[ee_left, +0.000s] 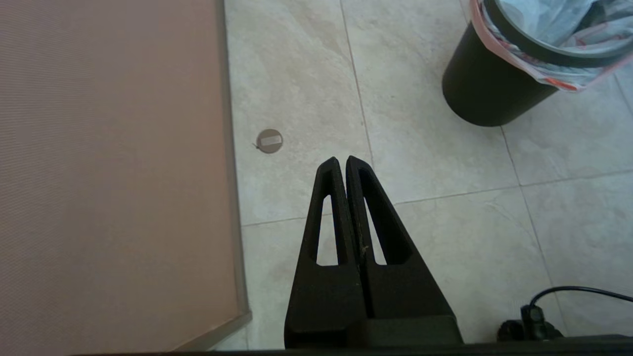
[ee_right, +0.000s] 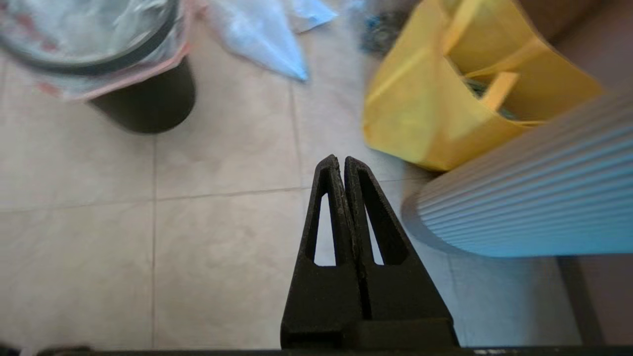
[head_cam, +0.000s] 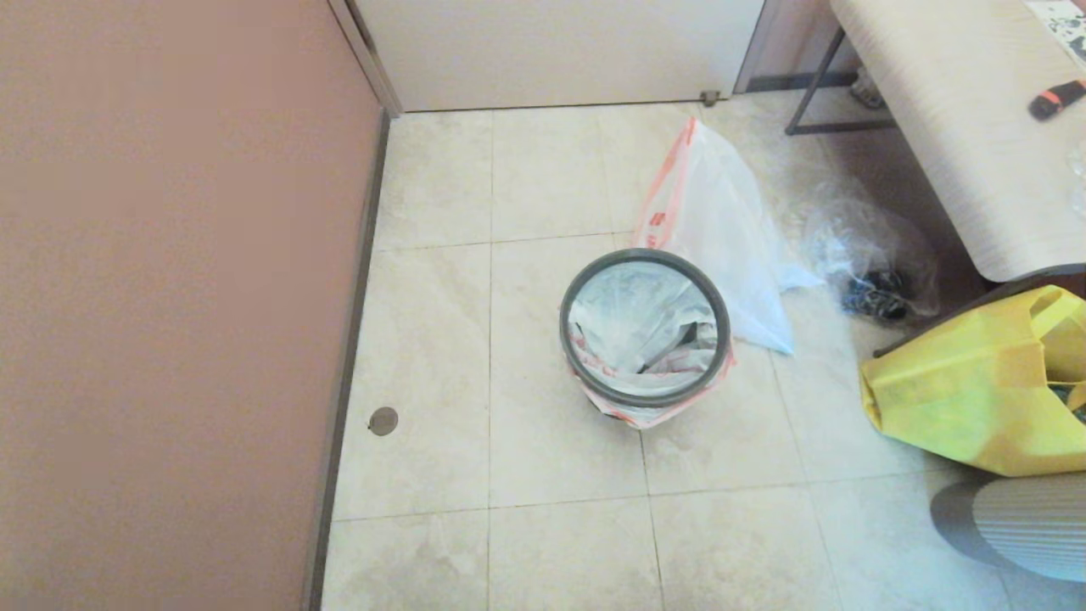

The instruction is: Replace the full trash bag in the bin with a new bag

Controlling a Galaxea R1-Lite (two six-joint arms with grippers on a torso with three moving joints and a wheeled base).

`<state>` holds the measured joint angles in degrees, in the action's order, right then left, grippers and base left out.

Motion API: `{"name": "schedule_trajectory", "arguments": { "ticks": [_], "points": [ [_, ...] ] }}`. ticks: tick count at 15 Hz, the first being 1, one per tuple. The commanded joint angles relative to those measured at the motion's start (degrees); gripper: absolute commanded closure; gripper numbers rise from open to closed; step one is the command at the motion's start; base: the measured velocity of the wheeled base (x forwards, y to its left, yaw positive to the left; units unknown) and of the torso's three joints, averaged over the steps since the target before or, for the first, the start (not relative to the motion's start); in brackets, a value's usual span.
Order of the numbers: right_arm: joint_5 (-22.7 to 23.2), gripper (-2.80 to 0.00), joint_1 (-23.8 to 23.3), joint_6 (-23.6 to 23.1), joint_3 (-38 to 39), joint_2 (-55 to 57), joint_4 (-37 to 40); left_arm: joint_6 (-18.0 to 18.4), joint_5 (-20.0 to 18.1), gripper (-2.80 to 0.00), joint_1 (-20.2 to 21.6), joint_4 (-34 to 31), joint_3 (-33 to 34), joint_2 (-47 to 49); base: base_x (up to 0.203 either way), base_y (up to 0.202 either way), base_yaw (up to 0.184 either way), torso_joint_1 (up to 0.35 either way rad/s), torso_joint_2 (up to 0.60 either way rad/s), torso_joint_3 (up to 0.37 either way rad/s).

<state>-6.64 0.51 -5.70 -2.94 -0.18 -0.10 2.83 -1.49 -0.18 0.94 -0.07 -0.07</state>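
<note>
The black bin (ee_left: 484,94) stands on the tiled floor in the middle of the head view, with its dark grey rim ring (head_cam: 646,396) on top. The full trash bag (head_cam: 632,318) sits inside it, its red-orange edge folded out under the ring. The new bag (head_cam: 721,229) lies limp on the floor right behind the bin, pink-red band uppermost. Neither arm shows in the head view. My left gripper (ee_left: 342,159) hangs shut and empty over the floor, left of the bin. My right gripper (ee_right: 340,158) is shut and empty, right of the bin (ee_right: 148,106).
A pink wall (head_cam: 170,297) runs along the left, with a floor drain (head_cam: 383,420) beside it. A clear bag with dark items (head_cam: 874,263), a yellow tote (head_cam: 976,390), a table (head_cam: 959,110) and a ribbed round object (head_cam: 1018,518) crowd the right.
</note>
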Motion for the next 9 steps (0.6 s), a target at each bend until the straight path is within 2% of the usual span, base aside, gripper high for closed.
{"name": "schedule_trajectory", "arguments": {
  "ticks": [1, 4, 6, 8, 9],
  "points": [
    [1.8, 0.00, 0.0, -0.1, 0.4, 0.2, 1.0, -0.7, 0.0, 0.00, 0.0, 0.1, 0.7, 0.2, 0.000, 0.000, 0.000, 0.000, 0.00, 0.000],
    [4.8, 0.00, 0.0, 0.1, 0.2, 0.2, 2.6, -1.6, 0.1, 0.00, 0.0, 0.1, 0.7, 0.2, 0.000, 0.000, 0.000, 0.000, 0.00, 0.000],
    [9.3, 0.00, 0.1, 0.7, 1.9, 0.2, 2.7, -1.7, 0.1, 0.00, 0.0, 0.2, 0.7, 0.2, 0.000, 0.000, 0.000, 0.000, 0.00, 0.000],
    [7.7, 0.00, 0.0, 4.9, 1.9, 0.2, 2.7, -1.7, 0.1, 0.00, 0.0, 0.2, 0.7, 0.2, 0.000, 0.000, 0.000, 0.000, 0.00, 0.000],
    [7.5, 0.00, 0.0, 5.1, 1.9, 0.2, 2.6, -1.7, 0.1, 0.00, 0.0, 0.2, 0.7, 0.2, 0.000, 0.000, 0.000, 0.000, 0.00, 0.000]
  ]
}}
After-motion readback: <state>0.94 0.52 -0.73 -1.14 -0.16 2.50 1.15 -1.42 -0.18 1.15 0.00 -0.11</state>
